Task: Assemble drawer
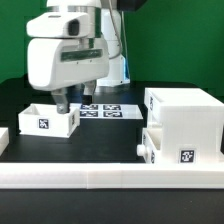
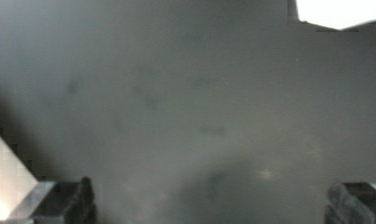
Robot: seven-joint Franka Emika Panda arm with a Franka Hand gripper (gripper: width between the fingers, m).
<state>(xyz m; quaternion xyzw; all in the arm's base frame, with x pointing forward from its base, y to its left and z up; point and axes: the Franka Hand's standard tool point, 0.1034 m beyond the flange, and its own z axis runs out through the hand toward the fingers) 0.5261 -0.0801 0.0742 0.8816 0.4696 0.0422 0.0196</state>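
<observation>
The tall white drawer housing (image 1: 185,115) stands at the exterior view's right. The housing's own drawer (image 1: 172,148), with a knob, is at its lower left. One small open-topped tray (image 1: 47,120) stands at the exterior view's left. My gripper (image 1: 75,100) hangs low just beside this left tray, on its right, with the jaws wide apart. In the wrist view the gripper (image 2: 213,205) is open, with only dark table between the fingertips (image 2: 69,200). A white edge (image 2: 4,165) shows beside one finger; I cannot tell which part it is.
The marker board (image 1: 105,110) lies on the black table behind the gripper. A long low white border wall (image 1: 100,178) runs along the front. A white corner (image 2: 345,12) shows at the wrist view's edge, too little of it to identify.
</observation>
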